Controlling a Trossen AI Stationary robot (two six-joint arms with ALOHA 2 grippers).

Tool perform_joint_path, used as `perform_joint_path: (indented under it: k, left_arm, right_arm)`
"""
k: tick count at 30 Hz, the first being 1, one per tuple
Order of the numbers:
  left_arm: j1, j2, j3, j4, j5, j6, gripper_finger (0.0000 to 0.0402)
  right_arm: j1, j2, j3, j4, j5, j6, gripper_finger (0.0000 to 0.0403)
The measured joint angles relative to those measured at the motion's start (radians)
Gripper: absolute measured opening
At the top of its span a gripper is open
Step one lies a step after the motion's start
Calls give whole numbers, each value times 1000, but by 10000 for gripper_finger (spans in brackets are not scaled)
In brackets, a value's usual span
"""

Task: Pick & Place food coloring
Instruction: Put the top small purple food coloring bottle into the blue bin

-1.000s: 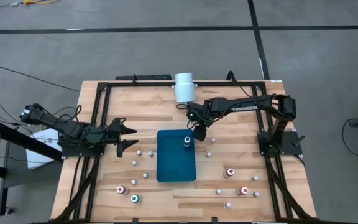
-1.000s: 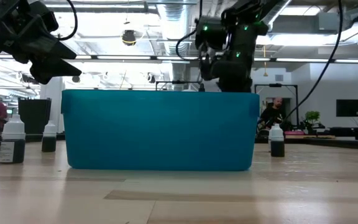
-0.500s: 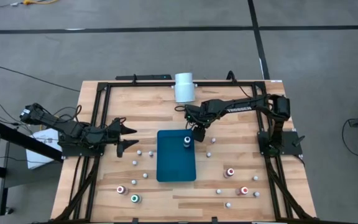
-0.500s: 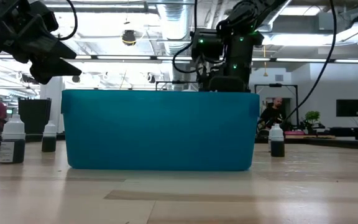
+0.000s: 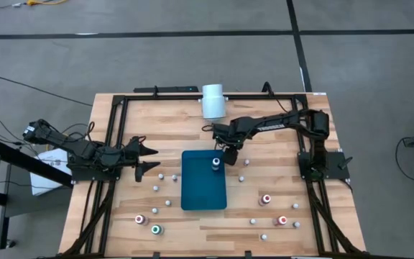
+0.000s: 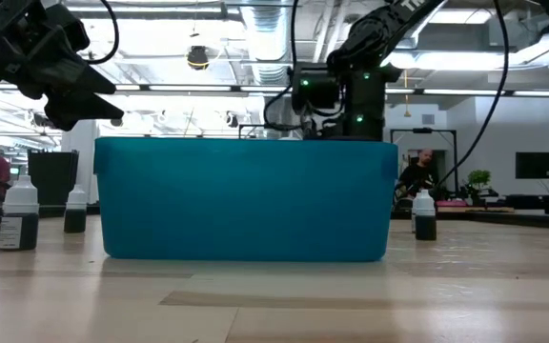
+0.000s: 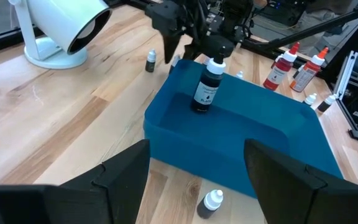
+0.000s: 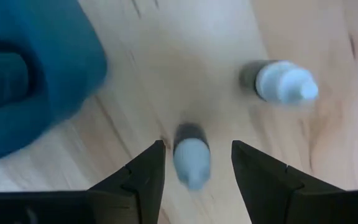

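Note:
The food coloring is a set of tiny bottles scattered over the wooden table. One dark bottle (image 5: 216, 164) stands upright in the teal tray (image 5: 204, 193), also seen in the left wrist view (image 7: 207, 87). My right gripper (image 5: 229, 153) hangs low by the tray's far right corner, open. Its fingers stand on either side of a small white-capped bottle (image 8: 191, 158) standing on the table, without touching it. A second small bottle (image 8: 283, 83) stands close by. My left gripper (image 5: 149, 158) waits open, left of the tray, above the table (image 6: 74, 86).
A white cylinder (image 5: 213, 101) lies at the far edge. Red-topped bottles (image 5: 266, 199) (image 5: 282, 220) stand near right, a red one (image 5: 140, 219) and a green one (image 5: 156, 229) near left. Whitish bottles (image 5: 162, 175) dot both sides of the tray. In the low view the tray wall (image 6: 246, 200) hides the right gripper's fingers.
My right gripper has come down and drifted slightly toward the table's left, sinking behind the tray's wall in the low view, close to the tray's far right corner. The bottles and the tray have stayed put.

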Motion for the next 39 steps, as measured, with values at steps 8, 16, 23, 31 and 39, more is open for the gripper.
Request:
perform_joint_path:
  k: [8, 16, 23, 31, 39]
  left_arm:
    - [0, 0, 0, -1, 2, -1, 252]
    - [0, 0, 0, -1, 2, -3, 252]
    - [1, 0, 0, -7, 1, -2, 252]
    - [1, 0, 0, -7, 1, -2, 252]
    - [1, 0, 0, -7, 0, -3, 252]
  right_arm:
    - [-13, 2, 1, 25, 2, -1, 169]
    - [-12, 12, 1, -4, 0, -11, 155]
    - [-12, 13, 1, -3, 0, -10, 142]
    - [-12, 13, 1, -3, 0, -10, 116]
    - [-12, 13, 1, -4, 0, -8, 87]
